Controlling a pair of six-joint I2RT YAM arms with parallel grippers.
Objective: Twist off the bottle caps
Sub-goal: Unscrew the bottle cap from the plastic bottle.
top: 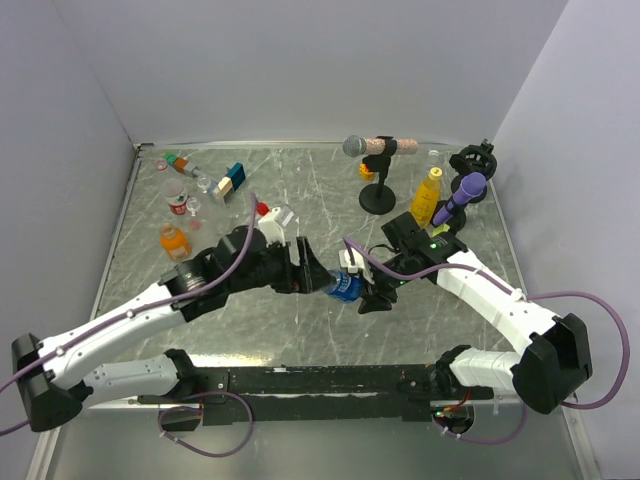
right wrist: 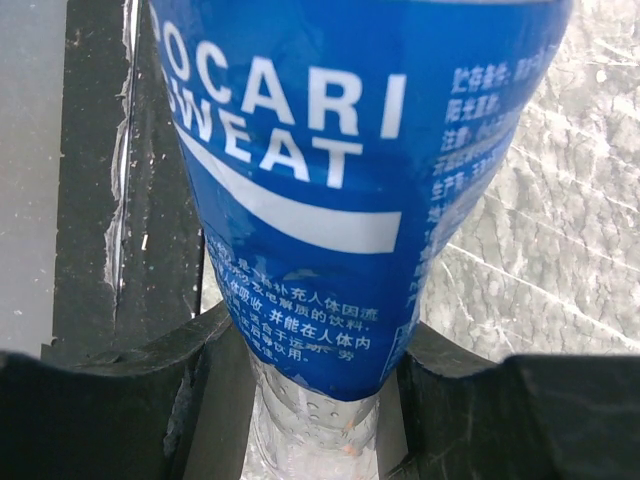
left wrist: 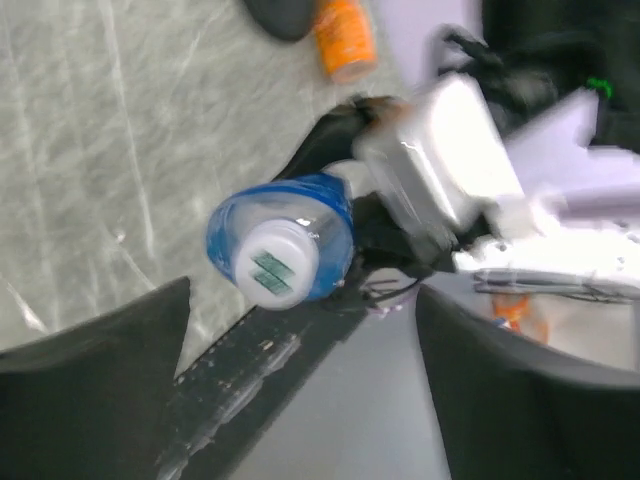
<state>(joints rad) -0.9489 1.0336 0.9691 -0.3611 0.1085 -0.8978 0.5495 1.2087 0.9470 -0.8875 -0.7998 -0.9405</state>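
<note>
The right gripper [right wrist: 318, 370] is closed on the bottle [right wrist: 320, 200]. Its two dark fingers [right wrist: 150, 400] press against opposite sides of the clear body, at the lower edge of the blue label. The label carries white lettering and a white band.

The bottle is held tilted, cap end up, over the middle of the table, between the two arms. Its white cap [left wrist: 272, 262] is screwed on and faces the left gripper [top: 312, 272].

The left gripper holds nothing. In the left wrist view its fingers [left wrist: 100, 370] stand wide apart at either side of the frame. The cap sits ahead of them, on the line between them, touching neither.

The table [top: 300, 200] is a grey, marbled sheet with pale scratches running across it. A black rail [top: 320, 380] runs along its near edge between the arm bases.

- Far right: a yellow bottle [top: 428, 197] stands upright, just beside a purple microphone [top: 466, 193].
- Far centre: a second microphone [top: 372, 147] rests across a black round-based stand.
- Left side: an orange bottle [top: 172, 240] stands upright, with a cluster of small items beyond it in the far left corner, too small to identify.

Plain pale walls [top: 300, 70] enclose the table on the left, far and right sides.
</note>
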